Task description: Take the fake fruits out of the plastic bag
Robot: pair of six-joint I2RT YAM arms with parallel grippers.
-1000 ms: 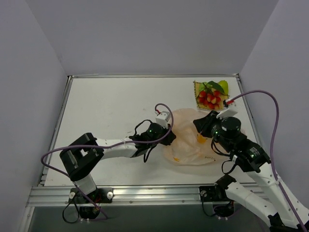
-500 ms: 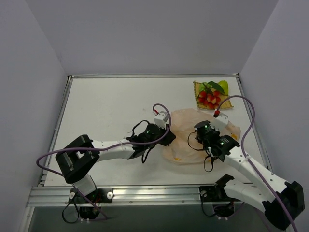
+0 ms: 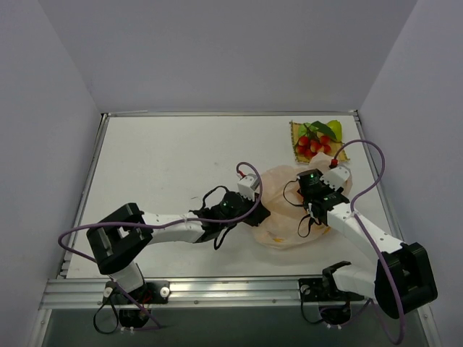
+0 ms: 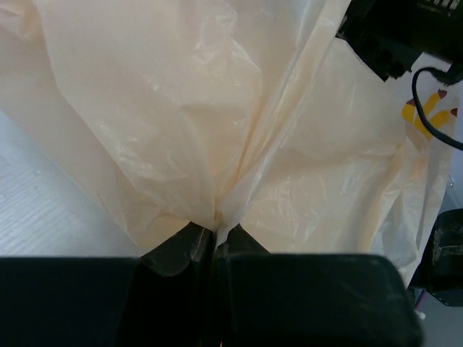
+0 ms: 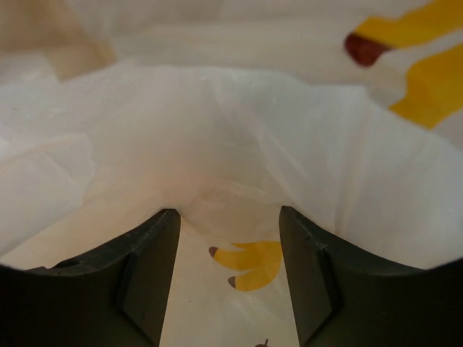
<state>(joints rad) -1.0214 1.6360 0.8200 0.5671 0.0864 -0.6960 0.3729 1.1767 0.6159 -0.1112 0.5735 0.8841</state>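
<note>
The pale peach plastic bag (image 3: 289, 224) lies right of the table's middle. My left gripper (image 3: 260, 212) is shut on a pinch of its film at its left edge; the wrist view shows the film (image 4: 217, 144) fanning out from the closed jaws (image 4: 215, 230). My right gripper (image 3: 307, 189) is open and pushed into the bag's upper part; its fingers (image 5: 148, 267) frame bare film with a yellow banana print (image 5: 249, 264). A cluster of red berries with green leaves (image 3: 315, 144) and a yellow-green fruit (image 3: 335, 129) lie outside the bag. The orange fruit is hidden.
A yellow woven mat (image 3: 298, 134) lies at the back right corner under the berries. Grey walls close the table on three sides. A metal rail (image 3: 217, 289) runs along the near edge.
My right gripper has come down and pushed into the bag's upper part. My left gripper has shifted a little right, still holding the film. The bag has bunched narrower.
</note>
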